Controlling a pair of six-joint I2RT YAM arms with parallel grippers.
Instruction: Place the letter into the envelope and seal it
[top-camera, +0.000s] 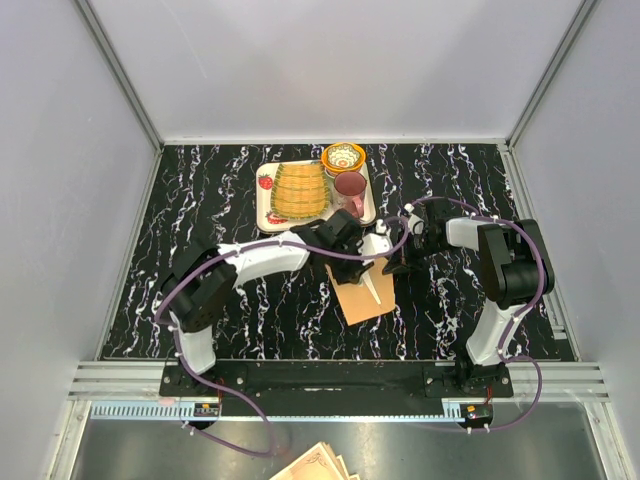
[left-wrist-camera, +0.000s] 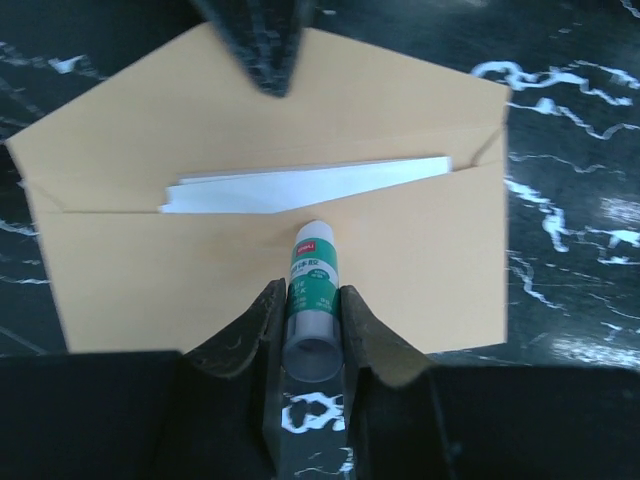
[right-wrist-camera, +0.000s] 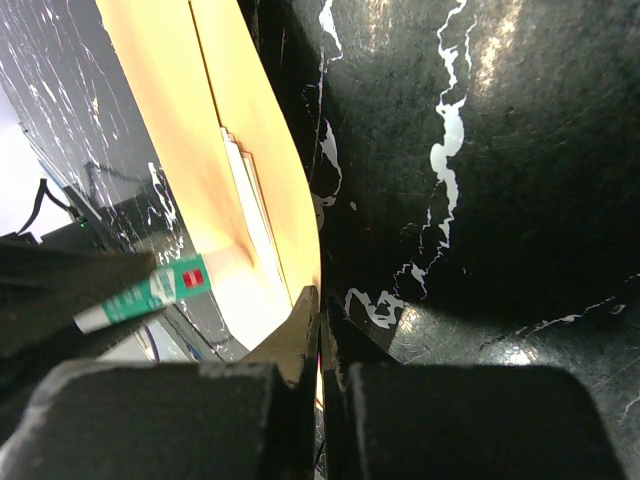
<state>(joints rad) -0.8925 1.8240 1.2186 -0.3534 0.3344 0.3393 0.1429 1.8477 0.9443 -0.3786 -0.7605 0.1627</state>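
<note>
Plainly, all views show us the white letter (left-wrist-camera: 300, 188) (half tucked) in the open tan envelope (left-wrist-camera: 420, 250). Left gripper (left-wrist-camera: 313, 325) clamps a glue stick (left-wrist-camera: 312, 285); right gripper (right-wrist-camera: 322, 330) pinches the envelope.

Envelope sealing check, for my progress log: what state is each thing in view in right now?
envelope: lying flat, flap open, unsealed.
letter: tucked in the pocket, top edge showing.
glue stick: gripped, tip against the envelope.
left end effector: shut on the glue stick.
right end effector: shut on the envelope's flap edge.
cup: upright on the tray.
</note>
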